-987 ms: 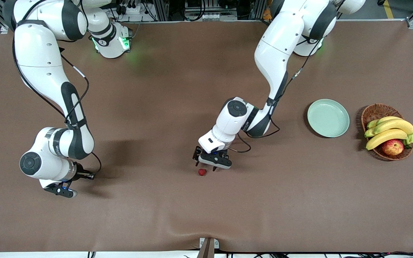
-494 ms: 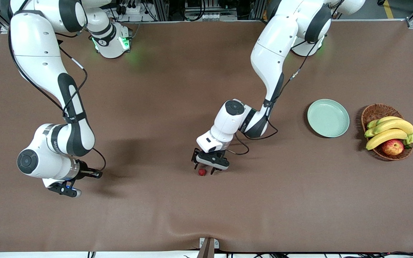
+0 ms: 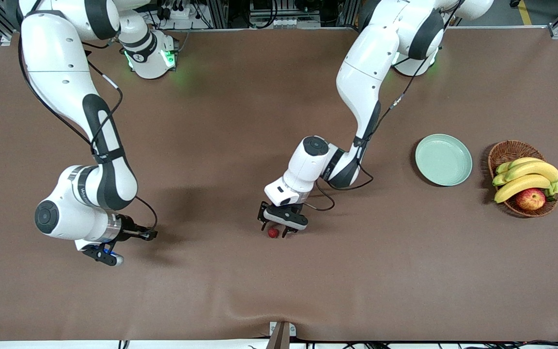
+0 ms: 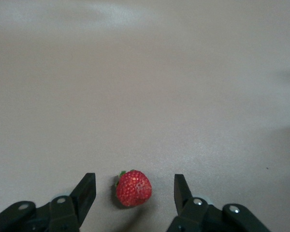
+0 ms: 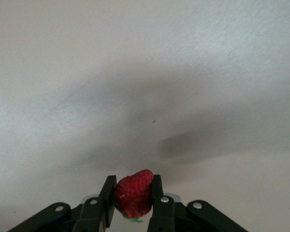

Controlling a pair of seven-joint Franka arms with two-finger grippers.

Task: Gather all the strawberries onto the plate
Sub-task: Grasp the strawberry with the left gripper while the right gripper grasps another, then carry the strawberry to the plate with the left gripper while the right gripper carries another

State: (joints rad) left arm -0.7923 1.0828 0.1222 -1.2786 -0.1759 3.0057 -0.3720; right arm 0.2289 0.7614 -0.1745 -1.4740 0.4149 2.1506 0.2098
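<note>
Near the table's middle, a strawberry (image 3: 272, 233) lies on the brown cloth (image 3: 279, 291) between the parted fingers of the left gripper (image 3: 274, 230), neither pad touching it. Toward the right arm's end, the right gripper (image 3: 106, 256) hangs over the cloth, clamped on a second strawberry (image 5: 134, 193), which the front view probably hides. Farther off, at about two o'clock from the middle berry, sits the mint plate (image 3: 443, 159), with a wicker basket (image 3: 522, 178) of bananas (image 3: 526, 177) and an apple (image 3: 530, 198) beside it.

My big desk (image 3: 240, 121) wears a brown cloth, with metal bars (image 3: 221, 12) and wires (image 3: 279, 22) along its top edge.
</note>
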